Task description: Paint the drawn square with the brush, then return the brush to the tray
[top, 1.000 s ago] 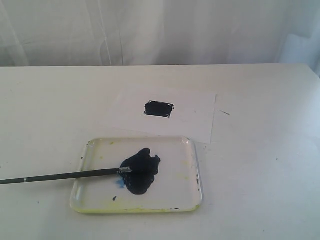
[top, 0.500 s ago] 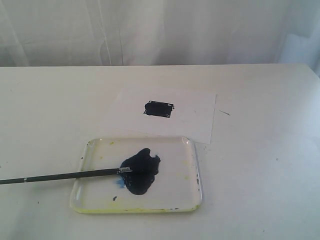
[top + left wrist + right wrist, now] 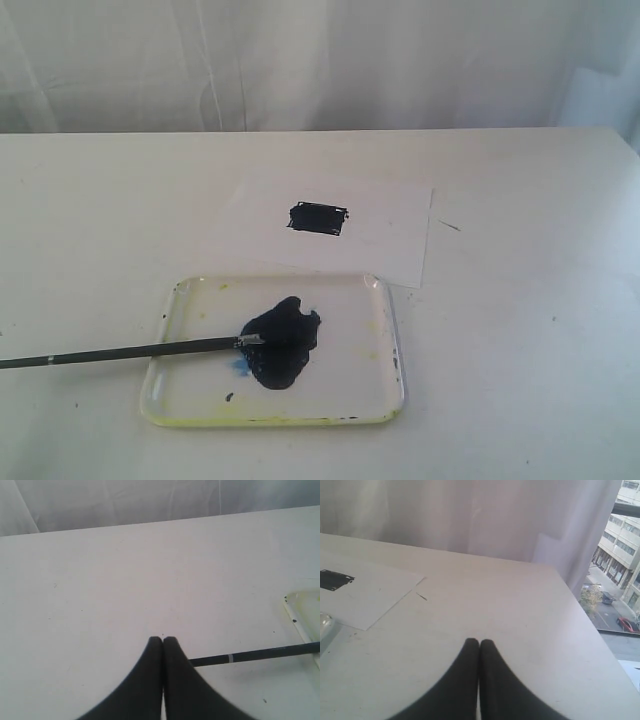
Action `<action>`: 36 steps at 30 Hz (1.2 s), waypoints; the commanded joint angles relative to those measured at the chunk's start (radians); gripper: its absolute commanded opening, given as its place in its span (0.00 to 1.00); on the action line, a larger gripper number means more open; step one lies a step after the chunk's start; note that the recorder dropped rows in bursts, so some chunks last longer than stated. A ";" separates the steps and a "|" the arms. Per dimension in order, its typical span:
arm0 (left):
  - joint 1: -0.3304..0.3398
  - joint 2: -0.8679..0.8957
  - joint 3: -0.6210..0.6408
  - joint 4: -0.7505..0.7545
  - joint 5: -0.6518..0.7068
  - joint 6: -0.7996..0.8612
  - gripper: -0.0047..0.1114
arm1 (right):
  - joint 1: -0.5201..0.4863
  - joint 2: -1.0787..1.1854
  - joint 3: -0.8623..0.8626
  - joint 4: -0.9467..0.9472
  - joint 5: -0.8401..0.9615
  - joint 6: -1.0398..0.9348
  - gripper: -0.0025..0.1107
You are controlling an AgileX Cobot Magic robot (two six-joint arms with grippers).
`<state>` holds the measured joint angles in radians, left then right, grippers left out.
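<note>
The drawn square (image 3: 319, 217) on the white paper sheet (image 3: 390, 235) is filled with dark paint; it also shows in the right wrist view (image 3: 335, 580). The brush (image 3: 130, 350) lies with its tip in the dark paint blob (image 3: 282, 340) of the clear tray (image 3: 385, 395), its black handle sticking out over the tray's left rim onto the table. My left gripper (image 3: 163, 639) is shut and empty above the table, the brush handle (image 3: 260, 653) passing beside its fingers. My right gripper (image 3: 479, 641) is shut and empty, away from the paper. Neither gripper appears in the exterior view.
A white curtain hangs behind the white table (image 3: 520, 330). The table's far right edge (image 3: 592, 630) borders a window with a street below. A short dark pencil-like mark (image 3: 448, 225) lies on the table just right of the paper. The tray's corner (image 3: 300, 607) shows yellow stains.
</note>
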<state>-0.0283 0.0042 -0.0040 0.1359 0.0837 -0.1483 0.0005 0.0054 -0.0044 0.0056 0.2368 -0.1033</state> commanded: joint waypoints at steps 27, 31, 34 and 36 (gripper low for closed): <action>-0.004 -0.004 0.004 -0.005 0.021 -0.009 0.04 | 0.000 -0.005 0.004 0.004 -0.006 0.063 0.02; -0.004 -0.004 0.004 -0.005 0.021 -0.009 0.04 | 0.000 -0.005 0.004 0.004 -0.006 0.063 0.02; -0.004 -0.004 0.004 -0.005 0.021 -0.009 0.04 | 0.000 -0.005 0.004 0.002 -0.006 0.063 0.02; -0.004 -0.004 0.004 -0.005 0.021 -0.009 0.04 | 0.000 -0.005 0.004 0.002 -0.006 0.063 0.02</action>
<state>-0.0283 0.0042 -0.0040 0.1359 0.1027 -0.1483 0.0005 0.0054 -0.0044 0.0095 0.2368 -0.0458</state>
